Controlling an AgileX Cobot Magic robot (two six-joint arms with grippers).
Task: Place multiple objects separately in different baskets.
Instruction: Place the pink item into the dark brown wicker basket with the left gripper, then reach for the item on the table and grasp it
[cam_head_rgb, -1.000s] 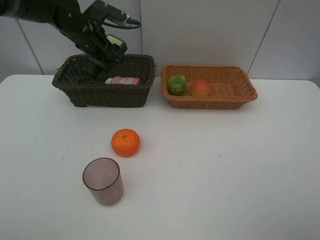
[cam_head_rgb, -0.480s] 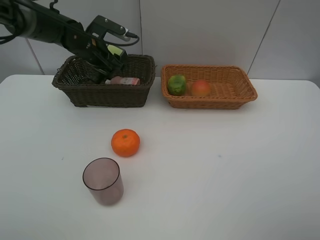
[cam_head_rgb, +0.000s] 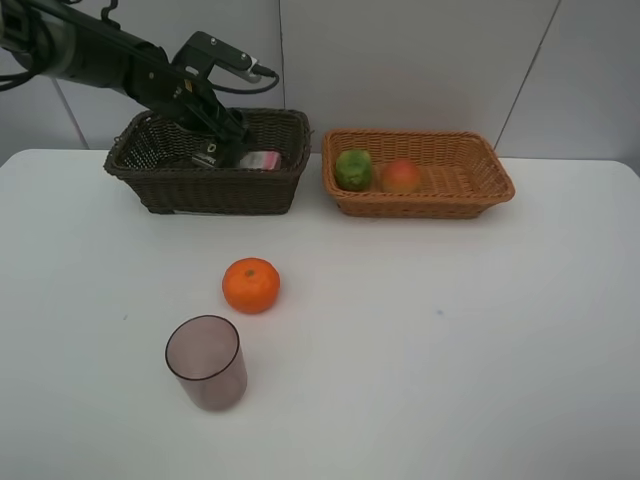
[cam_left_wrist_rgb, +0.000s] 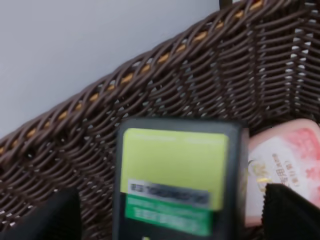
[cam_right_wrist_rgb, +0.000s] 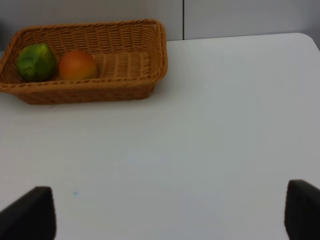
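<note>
While your left gripper (cam_left_wrist_rgb: 167, 212) sits spread inside the dark basket (cam_left_wrist_rgb: 200, 75), black box with a green label apparently loose between its fingers beside the pink bottle (cam_left_wrist_rgb: 280, 170), green fruit (cam_head_rgb: 353, 168) and red-yellow fruit (cam_head_rgb: 401, 176) are in the tan basket (cam_head_rgb: 470, 195). Left to do: orange (cam_head_rgb: 250, 285) and cup (cam_head_rgb: 206, 362), on the table (cam_head_rgb: 450, 350).

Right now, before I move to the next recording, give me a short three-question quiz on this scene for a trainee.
1. How many fruits lie in the shallow light orange-tan wicker basket?
2. Where is the small pink bottle? A) in the light basket B) in the deep dark brown wicker basket C) standing on the table
3. True or false: the round orange lies in a basket.

Key: 1) two, a green mottled fruit and a red-yellow round fruit. 2) B. 3) false, the orange lies on the white table.
</note>
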